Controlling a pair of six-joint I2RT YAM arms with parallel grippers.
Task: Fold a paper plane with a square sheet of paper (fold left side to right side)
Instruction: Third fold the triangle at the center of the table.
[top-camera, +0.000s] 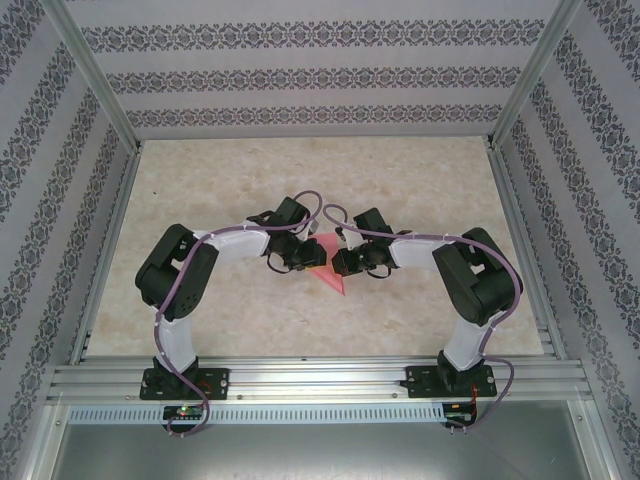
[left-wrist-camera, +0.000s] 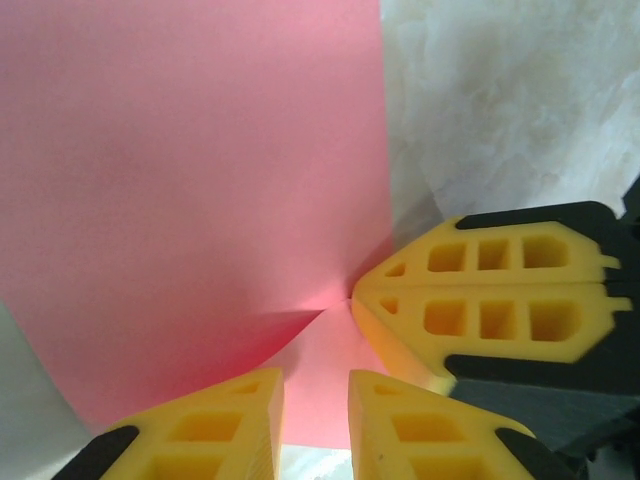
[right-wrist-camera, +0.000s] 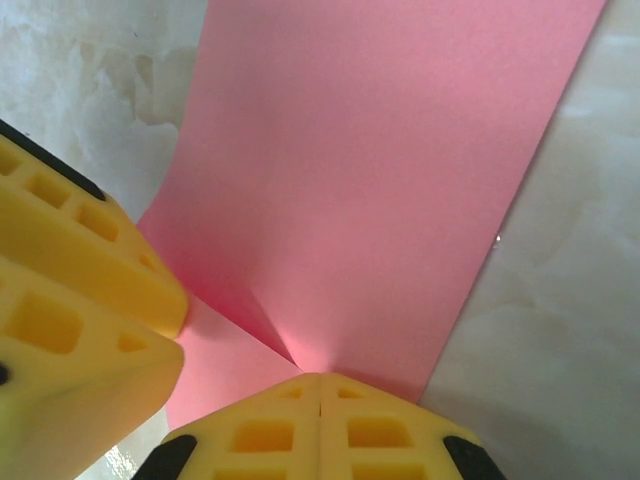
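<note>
The square sheet of paper (top-camera: 329, 273) is pink and lies on the table between both grippers, showing from above as a small pointed shape. In the left wrist view the paper (left-wrist-camera: 200, 150) has one flap lifted along a crease. My left gripper (left-wrist-camera: 315, 385) hovers over the lower layer with a clear gap between its yellow fingers. My right gripper (right-wrist-camera: 320, 378) is shut, its tips pressed on the paper (right-wrist-camera: 380, 150) where the crease starts. The right fingers (left-wrist-camera: 480, 300) show closed together beside the left ones. The left fingers (right-wrist-camera: 80, 270) sit at the left edge of the right wrist view.
The table (top-camera: 200, 180) has a pale marbled top, ringed by patterned walls (top-camera: 300, 75). Aluminium rails (top-camera: 320, 380) run along the near edge where both arm bases are bolted. Bare table surface (right-wrist-camera: 570, 300) lies to the right of the paper.
</note>
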